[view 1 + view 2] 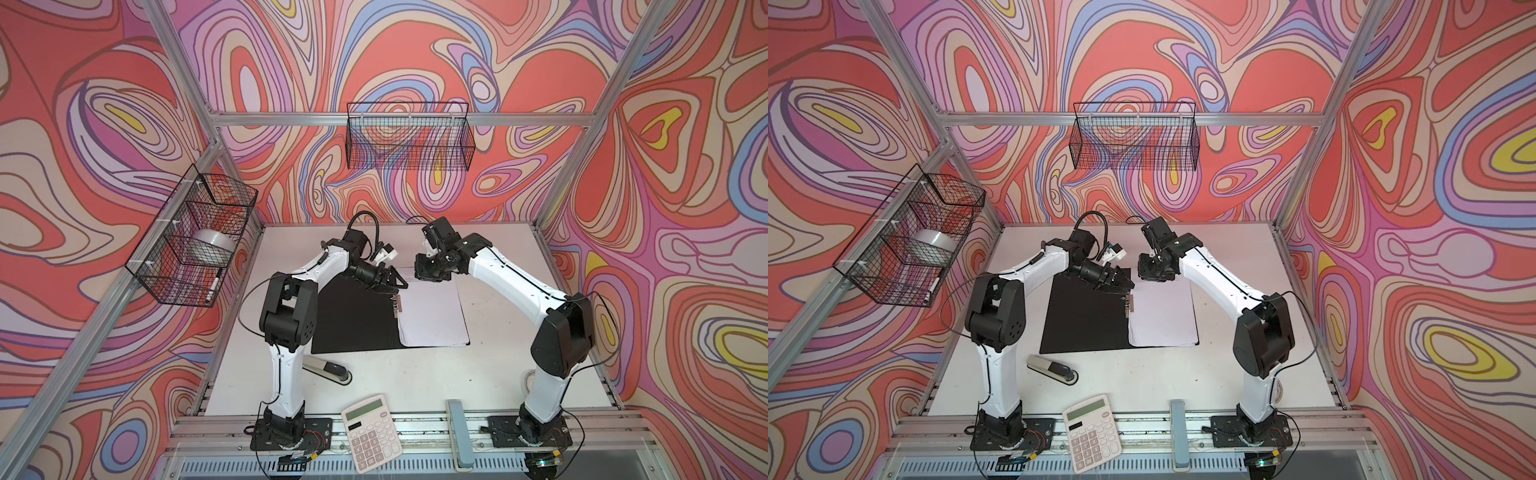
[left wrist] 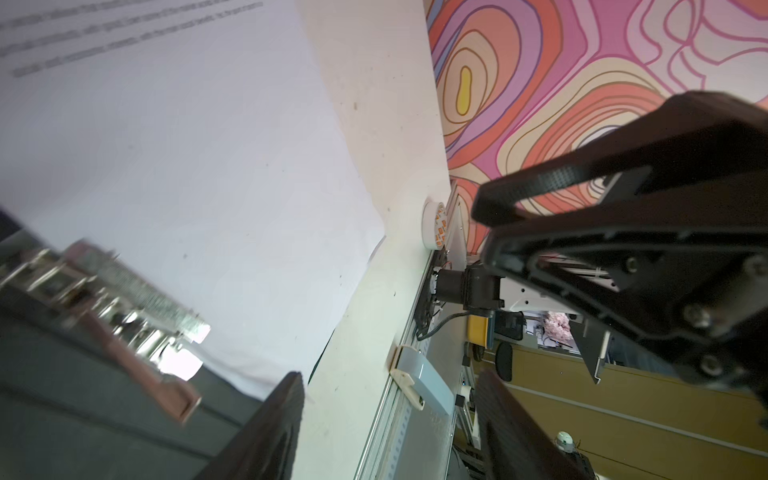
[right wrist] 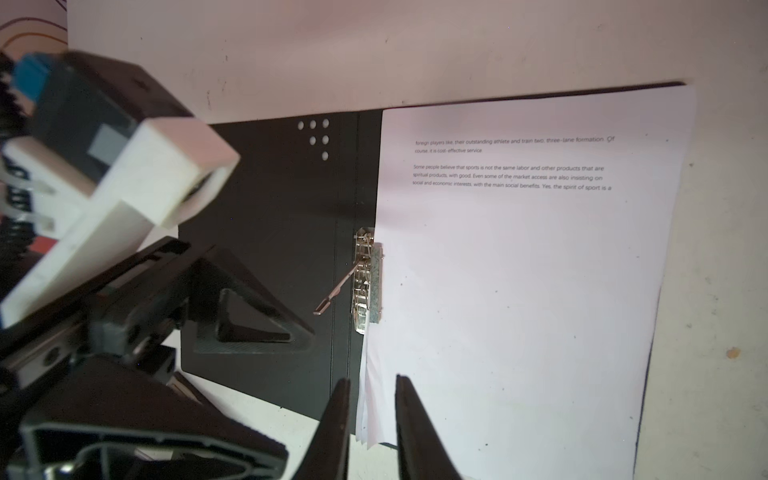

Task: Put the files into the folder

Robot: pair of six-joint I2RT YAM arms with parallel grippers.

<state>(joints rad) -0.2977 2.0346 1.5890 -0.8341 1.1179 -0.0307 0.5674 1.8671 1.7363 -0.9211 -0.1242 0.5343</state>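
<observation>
1. The clip's [image 3: 366, 282] lever [image 3: 332, 297] sticks out, so the files [image 3: 519, 270] probably lie unclamped. They lie on the open folder [image 3: 270, 249] well below the right claw [image 3: 370, 380], and a nudge from it could fan them further.
2. The left claw [image 2: 390, 376], well above that lever, might slip off it or drag the folder across the counter [image 3: 706, 291].
3. Right claw: narrowly parted above the files' spine-side edge, gripping nothing; it does not touch them.
4. Left claw: spread wide, empty.

Swirly pink-orange walls [image 1: 415, 50], 2 black wire baskets [image 1: 409, 137], white table [image 1: 498, 374].
</observation>
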